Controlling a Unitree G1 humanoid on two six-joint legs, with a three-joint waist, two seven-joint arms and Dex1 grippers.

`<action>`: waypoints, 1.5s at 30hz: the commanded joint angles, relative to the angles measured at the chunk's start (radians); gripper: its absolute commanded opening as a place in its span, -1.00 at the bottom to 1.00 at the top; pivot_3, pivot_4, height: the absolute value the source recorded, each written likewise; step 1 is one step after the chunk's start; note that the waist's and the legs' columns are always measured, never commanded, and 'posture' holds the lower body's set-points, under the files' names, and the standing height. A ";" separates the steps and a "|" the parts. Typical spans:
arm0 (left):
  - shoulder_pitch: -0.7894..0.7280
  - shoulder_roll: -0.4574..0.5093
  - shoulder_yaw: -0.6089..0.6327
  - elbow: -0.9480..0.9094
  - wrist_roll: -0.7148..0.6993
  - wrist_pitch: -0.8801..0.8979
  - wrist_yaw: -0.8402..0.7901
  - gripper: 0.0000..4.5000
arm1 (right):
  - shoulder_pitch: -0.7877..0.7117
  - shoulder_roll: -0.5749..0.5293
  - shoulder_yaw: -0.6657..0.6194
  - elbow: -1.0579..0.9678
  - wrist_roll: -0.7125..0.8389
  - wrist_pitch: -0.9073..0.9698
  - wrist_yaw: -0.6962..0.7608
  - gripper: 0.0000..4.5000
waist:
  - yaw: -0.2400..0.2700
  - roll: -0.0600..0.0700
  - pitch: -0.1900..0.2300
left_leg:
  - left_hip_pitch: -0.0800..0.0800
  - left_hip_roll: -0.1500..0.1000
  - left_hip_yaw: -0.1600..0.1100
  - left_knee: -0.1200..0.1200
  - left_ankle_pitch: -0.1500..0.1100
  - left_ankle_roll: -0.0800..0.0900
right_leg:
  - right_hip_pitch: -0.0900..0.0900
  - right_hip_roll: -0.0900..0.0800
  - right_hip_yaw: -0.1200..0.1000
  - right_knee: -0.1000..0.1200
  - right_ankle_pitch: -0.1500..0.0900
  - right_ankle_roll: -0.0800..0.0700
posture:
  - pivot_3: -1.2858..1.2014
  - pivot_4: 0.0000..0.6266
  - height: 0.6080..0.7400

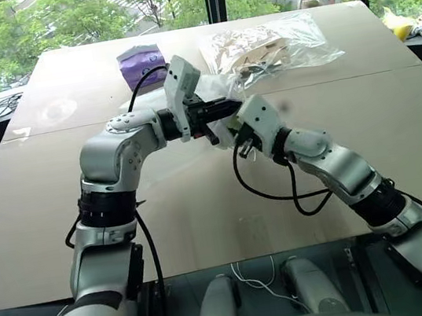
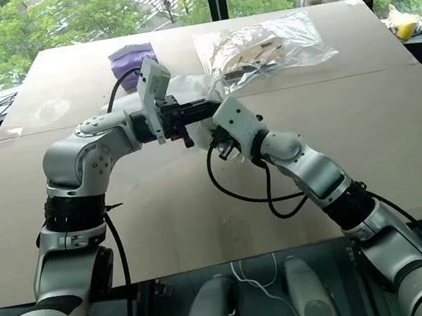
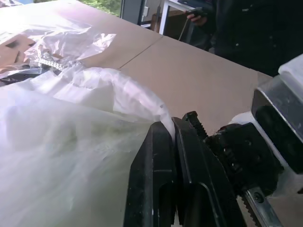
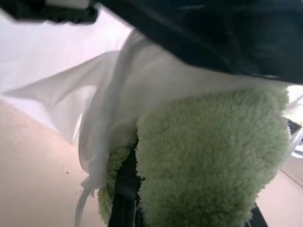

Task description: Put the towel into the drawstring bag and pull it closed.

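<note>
Gripping: L claw (image 3: 173,142) bag (image 3: 71,142), R claw (image 4: 142,198) towel (image 4: 208,156).

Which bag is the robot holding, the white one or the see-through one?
The white drawstring bag, pinched by the left hand. The clear plastic bag of beige items lies untouched farther back on the table.

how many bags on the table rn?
2. The white drawstring bag is held up between both arms mid-table; the clear plastic bag of beige items lies at the far side. Others may be hidden behind the arms.
</note>
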 commanded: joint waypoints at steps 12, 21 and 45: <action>0.050 0.013 0.028 -0.134 -0.136 -0.006 -0.191 -1.00 | 0.060 0.366 -0.464 -0.104 0.515 0.183 0.040 -0.94 | 0.003 0.000 0.000 | 0.000 0.001 0.000 0.001 0.000 0.000 | 0.000 0.000 0.000 0.001 0.002 -0.003 | 0.03 -0.52 1.00; 0.067 0.034 0.067 -0.149 -0.251 0.049 -0.258 -1.00 | 0.071 0.537 -0.695 -0.126 0.983 0.326 -0.171 -0.94 | 0.001 0.000 0.000 | 0.000 0.001 -0.001 0.001 0.000 0.000 | 0.001 0.000 -0.001 0.001 0.002 -0.003 | 0.03 -0.52 1.00; -0.028 0.074 0.008 0.136 0.024 -0.320 -0.336 -1.00 | 0.171 0.242 -0.587 -0.167 0.925 0.503 -0.331 0.91 | 0.000 0.000 0.000 | 0.000 0.001 0.000 0.000 0.000 0.000 | 0.000 0.000 0.000 0.001 0.000 -0.001 | 0.03 -0.52 1.00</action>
